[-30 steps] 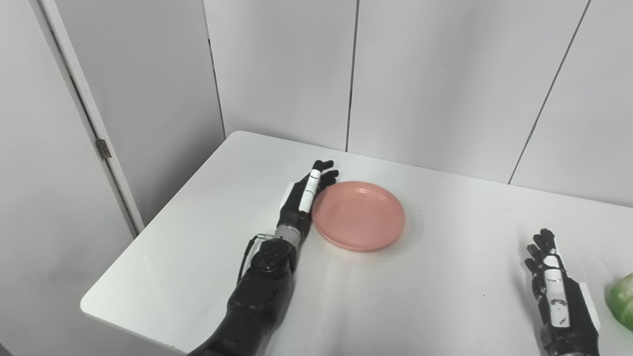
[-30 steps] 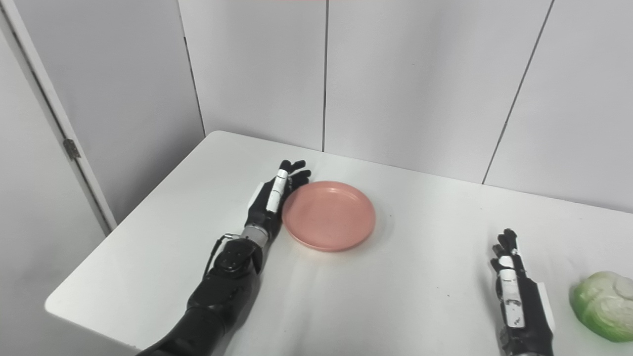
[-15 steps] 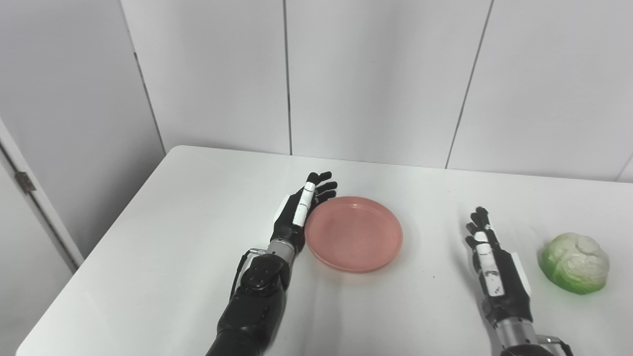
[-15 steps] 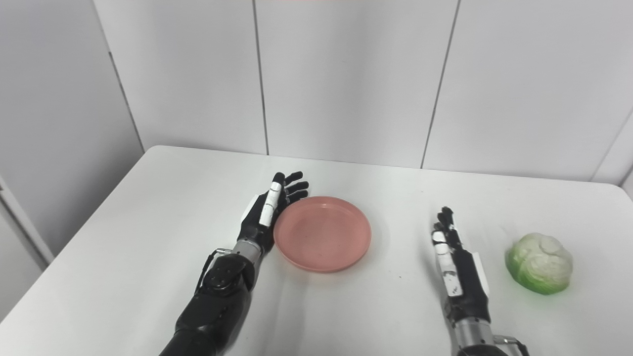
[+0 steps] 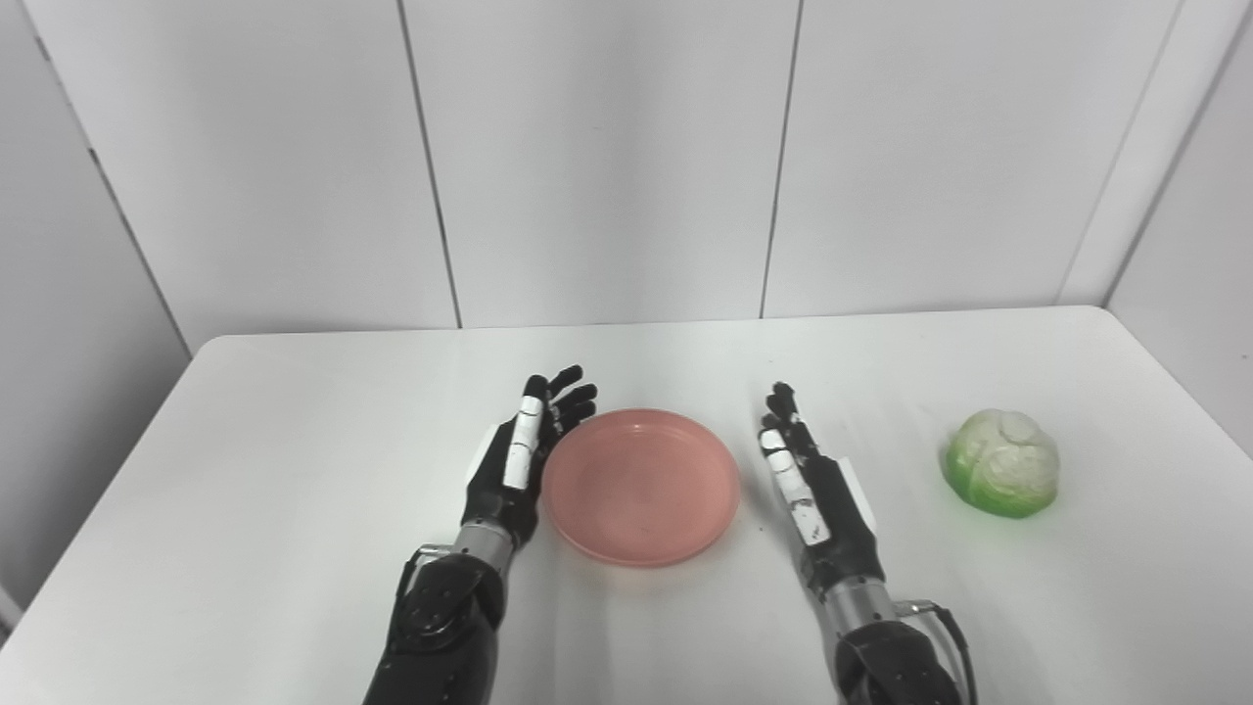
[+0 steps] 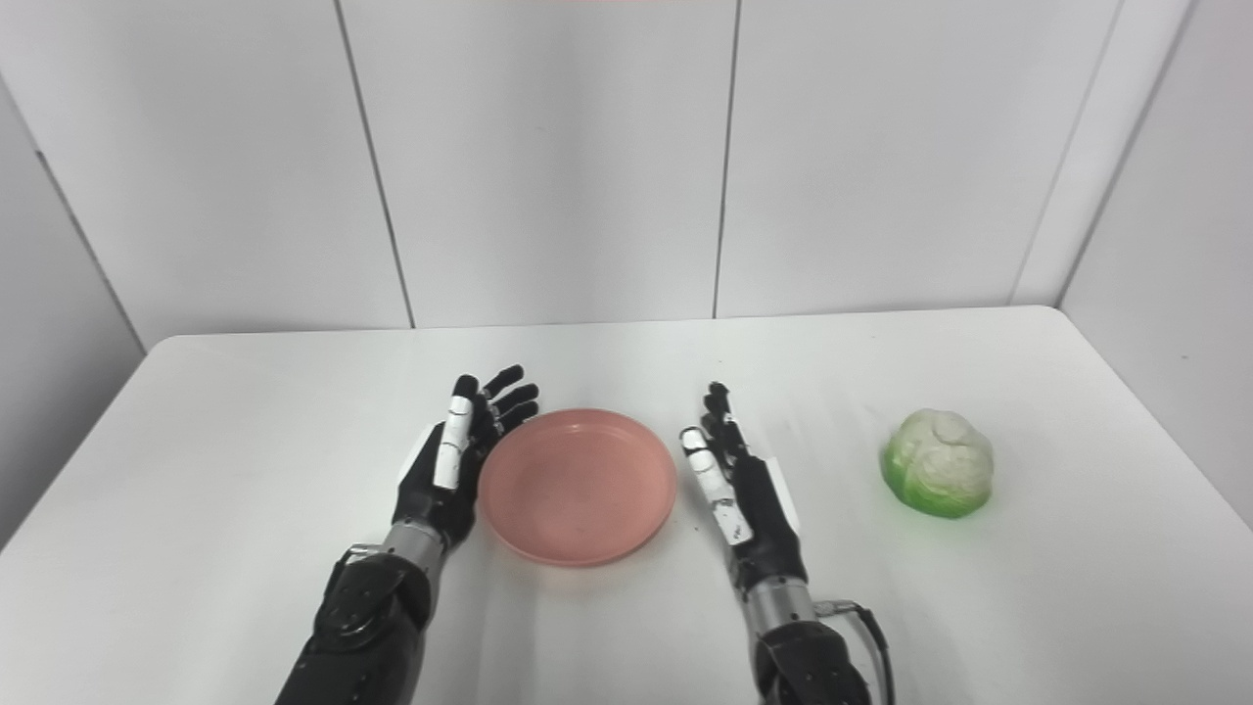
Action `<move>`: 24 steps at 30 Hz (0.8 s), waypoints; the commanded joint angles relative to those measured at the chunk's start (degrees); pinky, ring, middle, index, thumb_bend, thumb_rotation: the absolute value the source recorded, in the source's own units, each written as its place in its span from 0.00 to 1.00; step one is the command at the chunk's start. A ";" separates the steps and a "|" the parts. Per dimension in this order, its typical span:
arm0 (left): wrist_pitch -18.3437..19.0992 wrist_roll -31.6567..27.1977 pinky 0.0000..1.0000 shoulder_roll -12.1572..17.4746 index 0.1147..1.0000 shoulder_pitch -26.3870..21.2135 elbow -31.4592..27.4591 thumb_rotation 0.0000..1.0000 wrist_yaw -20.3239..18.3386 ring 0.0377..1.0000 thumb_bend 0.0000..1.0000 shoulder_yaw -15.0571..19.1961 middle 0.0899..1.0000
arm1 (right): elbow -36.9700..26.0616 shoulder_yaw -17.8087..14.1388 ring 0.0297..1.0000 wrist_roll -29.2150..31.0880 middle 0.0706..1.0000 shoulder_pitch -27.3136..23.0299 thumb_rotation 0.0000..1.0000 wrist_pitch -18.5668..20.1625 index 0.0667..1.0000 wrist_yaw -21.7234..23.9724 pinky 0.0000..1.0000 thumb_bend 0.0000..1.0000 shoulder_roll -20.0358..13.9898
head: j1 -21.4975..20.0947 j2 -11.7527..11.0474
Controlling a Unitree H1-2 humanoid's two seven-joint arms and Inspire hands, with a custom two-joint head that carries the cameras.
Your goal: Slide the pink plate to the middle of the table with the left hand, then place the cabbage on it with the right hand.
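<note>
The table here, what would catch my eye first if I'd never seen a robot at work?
Probably the pink plate in the middle of the white table, flanked by two black robot hands: the left hand against its left rim, the right hand just off its right side, both open. Then the green cabbage, alone further right.

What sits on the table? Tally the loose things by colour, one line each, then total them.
Pink: 1, the pink plate
Green and white: 1, the cabbage
Total: 2, both lying on the white table
</note>
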 commanded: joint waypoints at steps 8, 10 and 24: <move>-0.99 -0.85 0.97 0.24 0.86 1.77 1.23 1.00 -1.50 0.89 0.78 0.44 0.86 | -14.40 -1.13 0.98 -2.88 0.99 -4.69 0.71 8.92 1.00 1.09 0.94 0.68 -7.52 | -3.82 -1.31; -1.07 -1.34 0.98 0.27 0.86 1.83 1.27 1.00 -1.82 0.89 0.78 0.84 0.86 | -17.08 0.34 0.93 -8.52 0.94 -5.34 0.70 13.48 0.97 2.55 0.86 0.71 -12.64 | -4.21 -1.30; -1.82 -0.97 0.97 1.66 0.86 1.41 1.90 1.00 -1.80 0.89 0.80 1.96 0.86 | -20.88 4.80 0.87 -34.52 0.95 -7.97 0.54 24.53 0.96 6.15 0.66 0.91 -31.07 | -10.40 -1.98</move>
